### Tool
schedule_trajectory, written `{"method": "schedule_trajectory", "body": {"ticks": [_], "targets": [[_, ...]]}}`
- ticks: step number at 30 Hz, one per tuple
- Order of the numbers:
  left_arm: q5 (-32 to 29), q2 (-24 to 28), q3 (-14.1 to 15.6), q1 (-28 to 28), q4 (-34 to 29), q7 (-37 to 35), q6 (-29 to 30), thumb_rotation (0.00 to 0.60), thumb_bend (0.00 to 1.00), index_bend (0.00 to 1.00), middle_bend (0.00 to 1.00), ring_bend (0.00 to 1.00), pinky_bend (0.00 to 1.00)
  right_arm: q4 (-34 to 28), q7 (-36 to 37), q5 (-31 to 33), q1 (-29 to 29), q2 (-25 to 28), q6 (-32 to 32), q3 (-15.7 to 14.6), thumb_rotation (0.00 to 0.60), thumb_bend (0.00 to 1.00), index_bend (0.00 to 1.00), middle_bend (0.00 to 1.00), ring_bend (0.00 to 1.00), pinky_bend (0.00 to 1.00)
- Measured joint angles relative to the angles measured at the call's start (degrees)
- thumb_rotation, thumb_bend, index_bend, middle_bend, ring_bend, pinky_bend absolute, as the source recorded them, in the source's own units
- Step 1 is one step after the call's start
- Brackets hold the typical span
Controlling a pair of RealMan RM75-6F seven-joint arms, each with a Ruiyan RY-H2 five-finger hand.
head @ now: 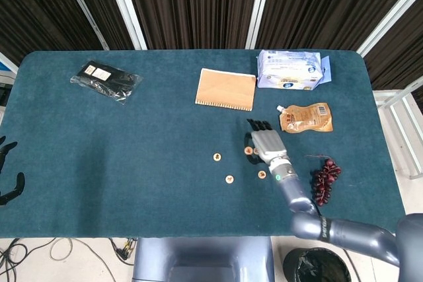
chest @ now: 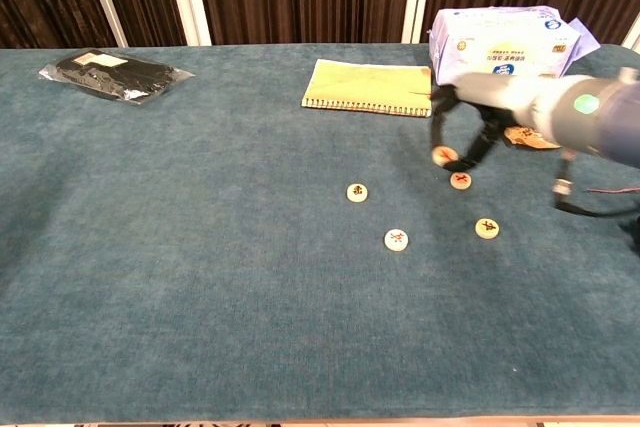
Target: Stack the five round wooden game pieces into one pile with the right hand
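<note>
The right robot hand pinches one round wooden game piece just above another piece on the teal bench; releasing off-centre could let it slide off and roll away

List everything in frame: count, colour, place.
pieces: five, pale wood with red or dark marks; three lie flat mid-table, one lies under the right hand, one is pinched in its fingers
notebook: one, tan, far centre
wipes pack: one, white and blue, far right
pouch: one, brown, right, beside the hand
grapes: one bunch, dark red, right edge
bag: one, black, far left
table: one, teal cloth
left hand: black, off the left edge, holds nothing
right hand: grey with black fingers, holds a piece
</note>
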Motion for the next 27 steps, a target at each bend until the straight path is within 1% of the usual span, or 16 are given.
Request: {"method": "schedule_trajectory", "body": {"ticks": [3,9,15,21,27], "targets": [[0.10,-0.03,-0.01,0.05,-0.14,0.12,0.19,0.600,0.48,0.14,0.00,0.00,0.00,0.40,1.36,-0.45,-0.88,0.22,-0.02,-1.07,0.600,0.42,0.55,0.00,0.00,0.00],[-0.09,-0.08,-0.04,0.04,-0.15,0.23,0.08,0.600,0.48,0.14,0.00,0.00,0.00,3.56,3.92,-1.28,-1.56,-0.74,-0.53,-1.73,0.600,0.42,0.56,0.00,0.00,0.00],[-0.03,-0.16,0.01,-0.01,-0.13,0.41,0.02,0.600,0.48,0.14,0.00,0.00,0.00,7.21,5.54,-2.58,-1.85,-2.44,-0.12,-1.72,0.600,0.42,0.56,0.00,0.00,0.00],[-0.04,-0.16,0.02,0.00,-0.07,0.34,-0.01,0.600,0.49,0.14,0.00,0.00,0.00,11.31,5.97,-2.09,-1.39,-4.20,-1.25,-1.54,0.600,0.42,0.56,0.00,0.00,0.00],[-0.05,-0.18,0.04,-0.05,-0.04,0.43,-0.10,0.600,0.48,0.14,0.00,0.00,0.00,13.43,6.48,-2.08,-0.98,-5.62,-1.74,-1.10,0.600,0.42,0.56,0.00,0.00,0.00]]}}
